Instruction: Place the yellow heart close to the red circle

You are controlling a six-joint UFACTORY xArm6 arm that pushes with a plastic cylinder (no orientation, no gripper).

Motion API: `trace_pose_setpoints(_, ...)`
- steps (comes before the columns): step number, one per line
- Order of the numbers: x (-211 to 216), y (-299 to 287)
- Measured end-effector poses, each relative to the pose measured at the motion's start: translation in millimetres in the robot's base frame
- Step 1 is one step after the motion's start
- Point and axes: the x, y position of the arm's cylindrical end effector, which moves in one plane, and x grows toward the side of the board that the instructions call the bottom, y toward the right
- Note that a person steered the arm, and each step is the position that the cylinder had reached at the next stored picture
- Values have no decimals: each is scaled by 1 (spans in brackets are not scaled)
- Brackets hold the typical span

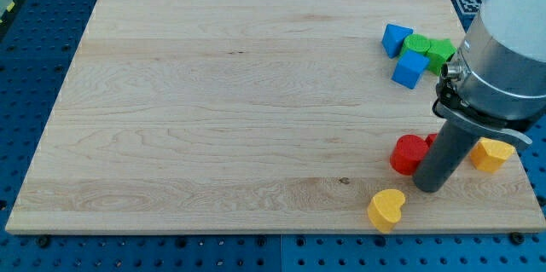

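Observation:
The yellow heart (386,209) lies near the board's bottom edge at the view's lower right. The red circle (408,154) sits just above and to the right of it, a small gap apart. My tip (429,188) rests on the board right of the heart and just below right of the red circle, close to both; I cannot tell if it touches either. A second red block (432,139), shape unclear, peeks out behind the rod.
Another yellow block (492,153) lies right of the rod near the board's right edge. Two blue blocks (396,39) (410,68) and two green blocks (417,46) (441,52) cluster at the upper right. The wooden board (213,118) lies on a blue perforated table.

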Motion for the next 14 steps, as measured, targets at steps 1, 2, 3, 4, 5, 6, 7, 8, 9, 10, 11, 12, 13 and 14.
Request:
trace_pose_setpoints(1, -3, -1)
trace_pose_setpoints(2, -3, -2)
trace_pose_setpoints(3, -3, -7)
trace_pose_setpoints(4, 1, -3)
trace_pose_setpoints(5, 45, 30)
trace_pose_setpoints(6, 45, 30)
trace_pose_setpoints(7, 45, -2)
trace_pose_setpoints(8, 44, -78)
trace_pose_setpoints(9, 45, -152)
trace_pose_setpoints(10, 44, -188)
trace_pose_setpoints(11, 44, -183)
trace_pose_setpoints(12, 34, -183)
trace_pose_setpoints(13, 12, -189)
trace_pose_setpoints(14, -1, -197)
